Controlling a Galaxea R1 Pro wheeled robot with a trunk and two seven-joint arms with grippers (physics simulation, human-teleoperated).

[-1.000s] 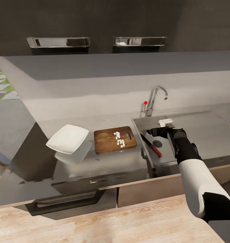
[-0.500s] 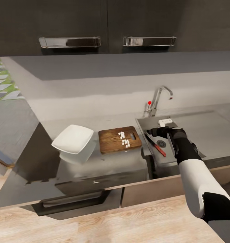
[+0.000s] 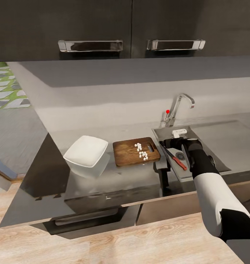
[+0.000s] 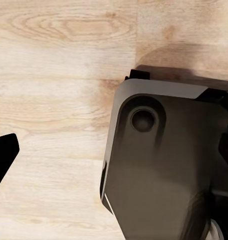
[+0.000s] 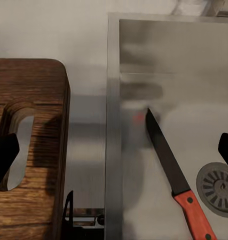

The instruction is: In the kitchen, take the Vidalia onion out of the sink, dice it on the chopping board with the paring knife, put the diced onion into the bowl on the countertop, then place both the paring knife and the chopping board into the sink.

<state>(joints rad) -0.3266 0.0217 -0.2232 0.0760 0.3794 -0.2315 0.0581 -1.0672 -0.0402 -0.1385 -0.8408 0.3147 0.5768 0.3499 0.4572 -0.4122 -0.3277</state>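
Knife: one slim red-handled paring knife (image 3: 174, 157) lay in the rectangular steel sink (image 3: 213, 156), long axis diagonal, dark blade tip toward the board-side back corner, handle beside the round drain (image 5: 217, 187).
Board: one dark brown wooden chopping board (image 3: 132, 153) lay on the grey glossy worktop (image 3: 114, 176), slot handle toward the sink, roughly ten white onion dice (image 3: 142, 151) on it.
Bowl: one white squarish bowl (image 3: 85, 156) sat beside the board.
Right gripper (image 3: 175, 138): hung over the sink, fingers spread, holding nothing.
Left gripper: state could not be told.

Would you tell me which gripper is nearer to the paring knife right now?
The right. The right gripper hovers over the sink, just above the paring knife lying in the basin. The left gripper points at the wooden floor, away from the counter.
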